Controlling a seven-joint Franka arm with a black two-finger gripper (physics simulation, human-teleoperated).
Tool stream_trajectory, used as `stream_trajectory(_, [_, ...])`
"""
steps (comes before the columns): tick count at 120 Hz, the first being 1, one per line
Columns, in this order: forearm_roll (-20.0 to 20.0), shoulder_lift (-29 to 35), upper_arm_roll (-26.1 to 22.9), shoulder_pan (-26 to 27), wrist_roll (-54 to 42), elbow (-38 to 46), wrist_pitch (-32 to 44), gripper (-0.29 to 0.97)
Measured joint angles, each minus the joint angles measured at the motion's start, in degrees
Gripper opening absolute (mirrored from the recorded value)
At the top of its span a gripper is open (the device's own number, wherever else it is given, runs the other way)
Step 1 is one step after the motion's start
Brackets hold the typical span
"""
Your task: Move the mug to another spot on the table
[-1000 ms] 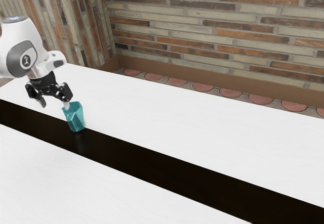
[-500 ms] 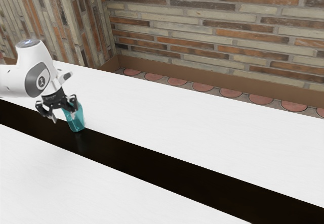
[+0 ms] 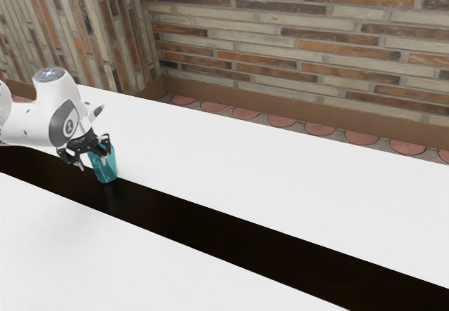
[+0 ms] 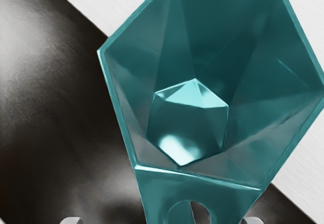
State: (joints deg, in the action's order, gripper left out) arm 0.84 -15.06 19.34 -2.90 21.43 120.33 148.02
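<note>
A teal faceted mug (image 3: 104, 168) stands upright at the far edge of the table's black stripe (image 3: 231, 230), toward the exterior view's left. My gripper (image 3: 89, 149) has come down on the mug's upper part from the left, and its black fingers stand apart on either side of the handle. In the wrist view I look straight into the mug (image 4: 202, 82). Its handle (image 4: 197, 204) lies between my two grey fingertips (image 4: 71, 219), with a gap showing on one side. The gripper is open.
The table has white surfaces (image 3: 280, 163) on both sides of the black stripe. A brick wall (image 3: 295, 37) and a brown skirting board (image 3: 302, 107) run behind the table's far edge.
My arm has lowered and the hand has dropped from above the mug to around its top. The mug has stayed where it was.
</note>
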Motion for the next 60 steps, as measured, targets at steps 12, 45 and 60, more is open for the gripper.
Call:
stream_trajectory(12, [0.1, -1.0, 0.0, 0.2, 0.1, -0.1, 0.9, 0.36])
stream_trajectory(45, [0.4, -3.2, -0.3, 0.4, 0.4, 0.2, 3.3, 0.35])
stream_trajectory(60, [0.5, -4.3, -0.3, 0.2, 0.5, 0.2, 3.9, 0.34])
